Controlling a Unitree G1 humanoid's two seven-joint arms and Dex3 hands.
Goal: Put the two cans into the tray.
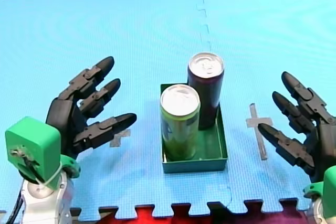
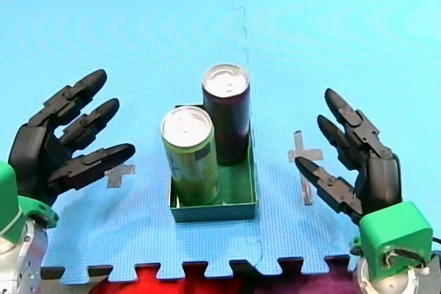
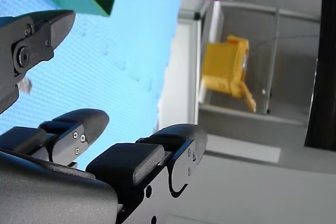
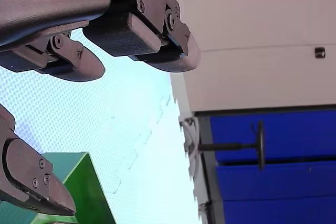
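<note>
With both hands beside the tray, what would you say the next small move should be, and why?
Probably just draw both hands back slightly and stop. The green can and the purple can both stand upright inside the tray, and the left hand and right hand hold nothing, one on each side of it, so the task looks done.

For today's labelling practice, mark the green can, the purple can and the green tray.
green can [image 1: 180, 128]: first head view, middle of its side.
purple can [image 1: 208, 92]: first head view, middle of its side.
green tray [image 1: 195, 165]: first head view, front wall.
</note>
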